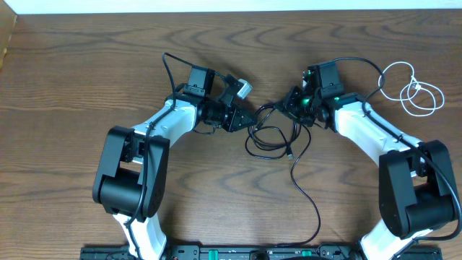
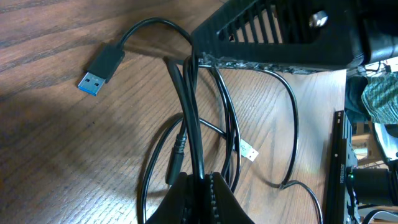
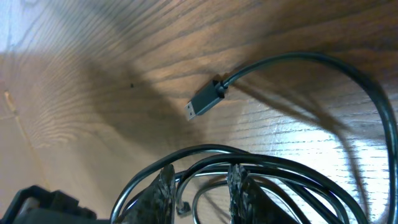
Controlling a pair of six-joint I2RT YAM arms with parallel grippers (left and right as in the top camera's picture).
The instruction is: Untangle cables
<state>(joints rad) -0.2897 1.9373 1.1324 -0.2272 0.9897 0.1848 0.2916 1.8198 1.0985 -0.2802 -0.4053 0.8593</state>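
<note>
At the centre of the brown wooden table [image 1: 72,72], my left gripper [image 2: 200,183] is clamped tight on strands of the long, thin black cable [image 2: 189,112], which rise bunched from between its ribbed fingertips. A black USB plug with a blue tongue [image 2: 99,68], on the end of a black cord, lies flat on the wood just beyond. Opposite, my right gripper [image 3: 202,180] stands with jaws parted, loops of the black cable crossing the gap between them. A small dark plug [image 3: 202,102] rests on the table ahead of it. The black tangle lies between my two grippers, one tail trailing toward the table's near edge. The short white cable [image 1: 419,87] sits looped well apart, on the outer side of my white right arm [image 1: 368,126].
</note>
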